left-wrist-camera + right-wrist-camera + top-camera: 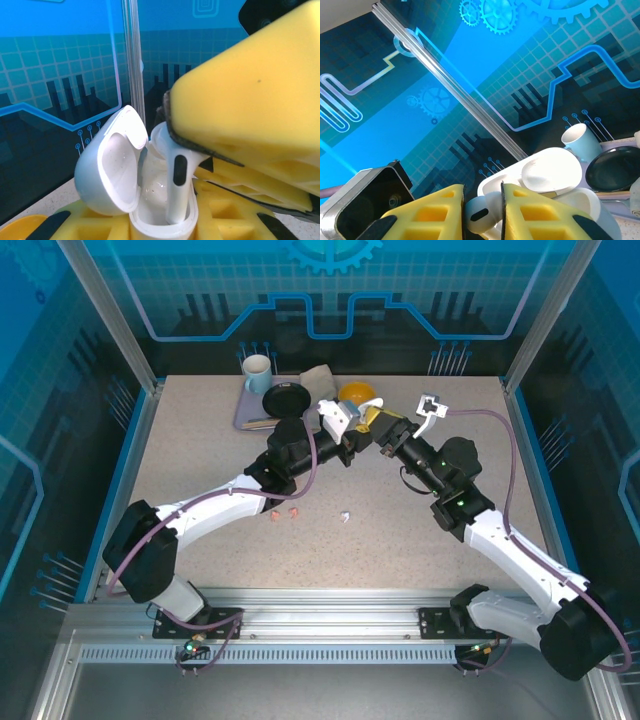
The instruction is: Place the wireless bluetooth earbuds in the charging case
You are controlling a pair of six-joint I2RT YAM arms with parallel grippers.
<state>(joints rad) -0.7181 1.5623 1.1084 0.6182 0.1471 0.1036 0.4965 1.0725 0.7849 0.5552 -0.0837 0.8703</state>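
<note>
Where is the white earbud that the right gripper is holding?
The white earbud shows at centre of the left wrist view, stem down in the open charging case, its head pinched by the right gripper.

**OBSTRUCTIONS AND UNRESOLVED DETAIL**

Top view: two pink earbuds point(275, 513) and a white earbud point(345, 517) on the bench point(200, 440) are too small to tell which way their stems point.

Left wrist view: the held earbud point(177, 185) has its head covered by a right finger point(250, 100). The case point(160, 227) has its base cut off by the lower edge and its flanks masked by the left fingers point(100, 225).

Right wrist view: the held earbud's lower part runs off the bottom edge. The plate point(615, 170) is cropped at the right edge.
</note>
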